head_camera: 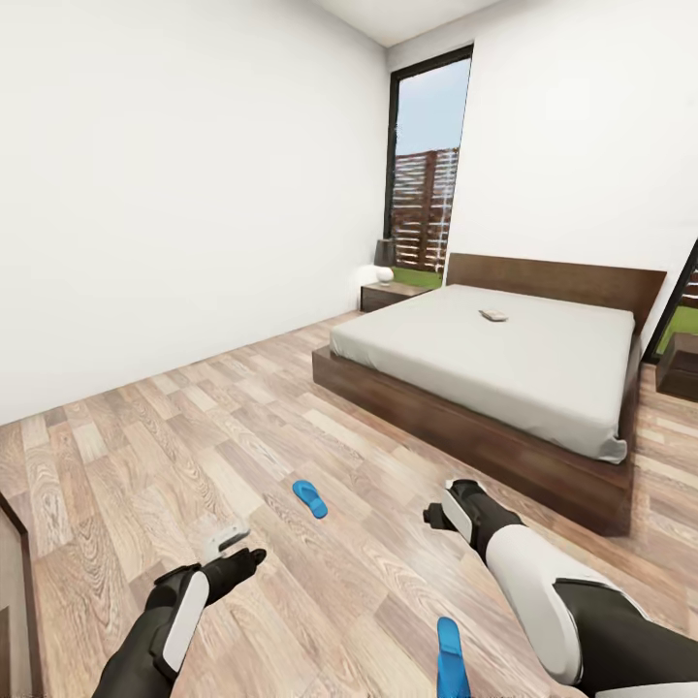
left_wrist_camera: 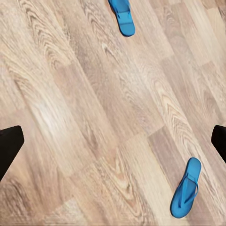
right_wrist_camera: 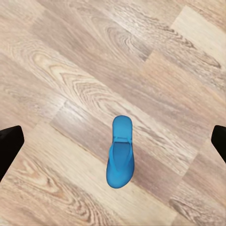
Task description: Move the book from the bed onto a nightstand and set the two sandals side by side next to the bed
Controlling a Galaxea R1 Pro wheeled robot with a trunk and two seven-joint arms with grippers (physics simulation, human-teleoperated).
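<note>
On the floor short of the bed [head_camera: 485,388], two sandals lay apart: one [head_camera: 310,498] at 12 o'clock, one [head_camera: 450,657] at 5 (unpaired). Both grippers, left [head_camera: 233,548] and right [head_camera: 448,509], hung spread, empty, likely for reaching. The book [head_camera: 493,315] rested on the mattress.

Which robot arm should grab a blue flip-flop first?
Probably the right. In its wrist view, one sandal lies centred between the open right gripper fingers; the left gripper sees both sandals off-centre.
</note>
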